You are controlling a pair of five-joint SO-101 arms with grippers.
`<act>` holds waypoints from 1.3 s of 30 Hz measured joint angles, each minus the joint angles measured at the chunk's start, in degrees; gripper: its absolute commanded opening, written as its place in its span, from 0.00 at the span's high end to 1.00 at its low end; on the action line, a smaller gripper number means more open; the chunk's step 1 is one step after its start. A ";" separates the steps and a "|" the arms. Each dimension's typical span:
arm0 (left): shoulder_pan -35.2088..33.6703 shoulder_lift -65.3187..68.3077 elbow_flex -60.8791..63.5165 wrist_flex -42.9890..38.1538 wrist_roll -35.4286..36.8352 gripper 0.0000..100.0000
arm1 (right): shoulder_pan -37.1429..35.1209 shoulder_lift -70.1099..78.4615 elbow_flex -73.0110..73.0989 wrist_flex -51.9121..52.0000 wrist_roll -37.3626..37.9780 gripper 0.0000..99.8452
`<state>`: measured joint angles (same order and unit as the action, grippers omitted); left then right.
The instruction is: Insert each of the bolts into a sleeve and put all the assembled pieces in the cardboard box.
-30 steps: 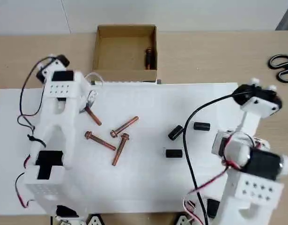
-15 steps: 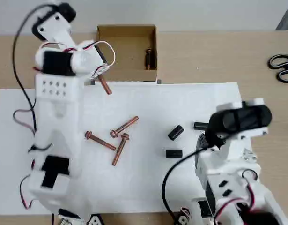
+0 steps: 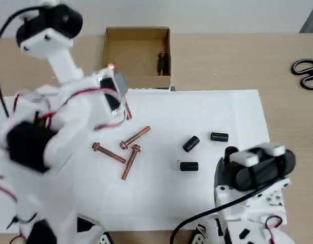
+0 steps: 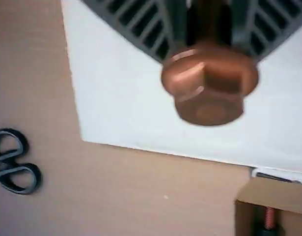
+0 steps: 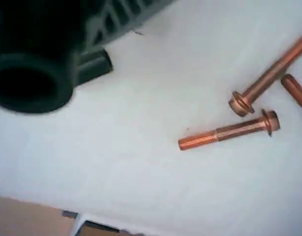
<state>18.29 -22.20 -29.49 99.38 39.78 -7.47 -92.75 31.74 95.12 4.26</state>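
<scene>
A box (image 3: 137, 33) just beyond the left gripper (image 3: 119, 94) contains one assembled piece (image 3: 162, 63). The left gripper clamps a bolt (image 4: 209, 83); the right gripper (image 3: 230, 154) grips a sleeve (image 5: 28, 86). Between them lie three loose bolts (image 3: 109, 152) and three sleeves (image 3: 191, 144), so most work is left.

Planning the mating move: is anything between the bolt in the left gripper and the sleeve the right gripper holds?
Nothing visible does. The bolt and the sleeve are held up; three loose bolts and three loose sleeves lie flat on the white sheet between, likely below that path.
</scene>
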 measured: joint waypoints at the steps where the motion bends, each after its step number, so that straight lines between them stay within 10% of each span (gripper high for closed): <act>1: 0.62 -2.11 1.67 0.00 -0.35 1.00 | 0.18 -1.49 0.79 -0.09 0.62 1.00; 26: 1.23 -55.03 73.05 -31.56 -10.99 1.00 | -14.86 -10.81 22.77 -16.26 1.23 1.00; 39: 1.14 -72.35 90.99 -43.08 -10.99 1.00 | -27.78 -10.73 33.49 -23.47 1.23 1.00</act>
<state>19.43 -94.55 61.49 56.31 28.79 -35.25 -103.47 65.23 71.65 5.49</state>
